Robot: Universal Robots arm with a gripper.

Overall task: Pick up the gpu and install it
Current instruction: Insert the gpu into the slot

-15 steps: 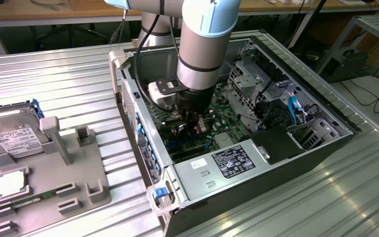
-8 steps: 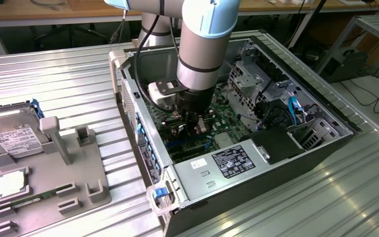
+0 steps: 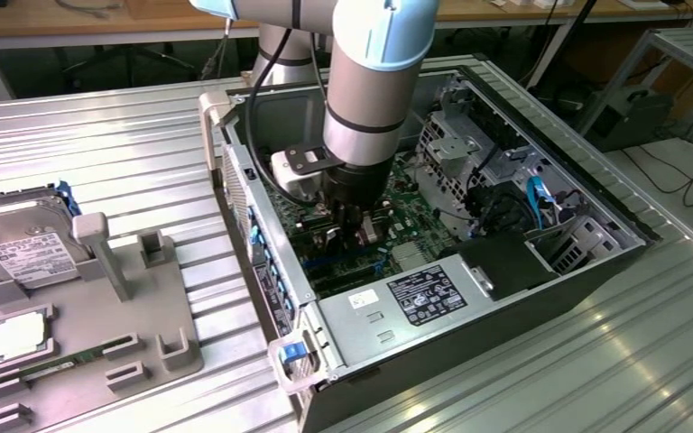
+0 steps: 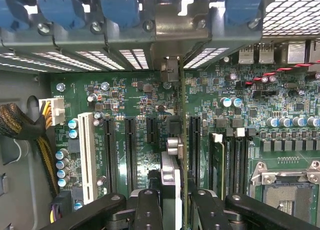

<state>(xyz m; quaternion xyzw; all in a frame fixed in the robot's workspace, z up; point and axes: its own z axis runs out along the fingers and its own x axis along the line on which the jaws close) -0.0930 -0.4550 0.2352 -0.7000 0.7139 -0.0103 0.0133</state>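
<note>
The gpu [image 4: 176,155] appears edge-on in the wrist view, a thin board running from between my fingers toward the case's rear wall. Its metal end bracket [image 4: 170,69] sits close to the slot openings there. My gripper [image 4: 177,212] is shut on the gpu, with one black finger [image 4: 147,210] on each side of the board. The card stands upright over the green motherboard [image 4: 125,97], in line with the black expansion slots [image 4: 194,140]. Whether it is seated in a slot I cannot tell. In the exterior view my gripper [image 3: 353,236] reaches down into the open computer case [image 3: 587,194].
A white slot [image 4: 86,150], a cable bundle [image 4: 25,130] and the CPU socket [image 4: 285,185] flank the card. Blue clips [image 4: 120,7] line the rear wall. A power supply [image 3: 413,302] fills the case's near corner. A grey fixture [image 3: 94,334] holds a hard drive [image 3: 22,253] and a memory stick [image 3: 51,368].
</note>
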